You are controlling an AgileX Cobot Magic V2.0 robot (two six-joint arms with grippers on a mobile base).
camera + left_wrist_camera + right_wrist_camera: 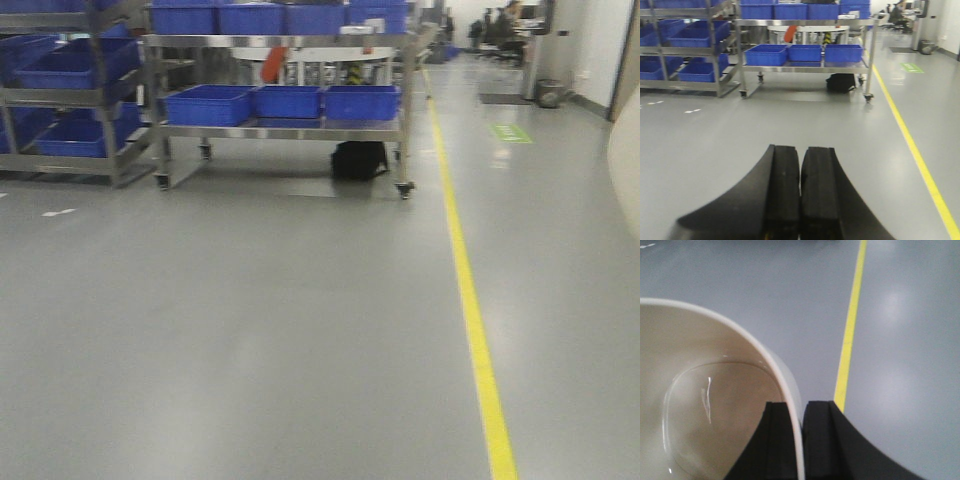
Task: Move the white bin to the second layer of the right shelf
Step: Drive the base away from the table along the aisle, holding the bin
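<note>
The white bin (pixel 715 405) fills the lower left of the right wrist view, its glossy cream inside facing the camera and empty. My right gripper (pixel 802 406) is shut on the bin's thin rim, one finger inside the wall and one outside, holding the bin above the grey floor. In the left wrist view my left gripper (pixel 801 148) is shut with nothing in it, its black fingers pressed together over bare floor. The right shelf second layer is out of view. Neither gripper shows in the front view.
A yellow floor line (pixel 470 300) runs forward on the right. Ahead stands a wheeled steel rack (pixel 405 120) holding blue crates (pixel 285 100), with a black bag (pixel 360 160) under it. Another rack of blue crates (pixel 70 80) stands far left. A cream curved edge (pixel 626 170) shows at the right border.
</note>
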